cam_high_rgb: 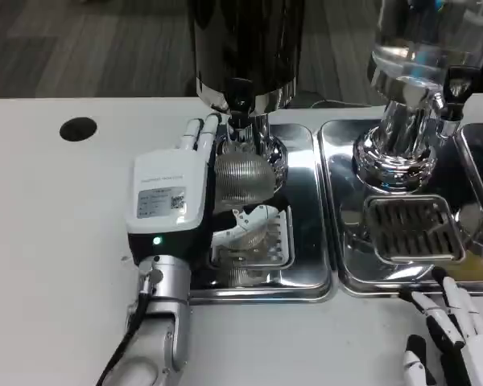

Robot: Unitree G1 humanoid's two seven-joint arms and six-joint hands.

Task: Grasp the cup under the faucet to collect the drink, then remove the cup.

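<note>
White worktop carries two shiny steel drip trays side by side, left tray, right tray. Dark cylindrical drink dispenser stands at back of left tray, its black faucet pointing down. Clear-tank dispenser on a chrome base stands on right tray, slotted grate in front of it. Left hand reaches in over left tray, fingers opening around the ribbed silver metal cup. Cup sits directly under the faucet, above the tray's grate. Right hand rests at lower right near the right tray's front edge, fingers spread, holding nothing. Round black hole in worktop at far left.
</note>
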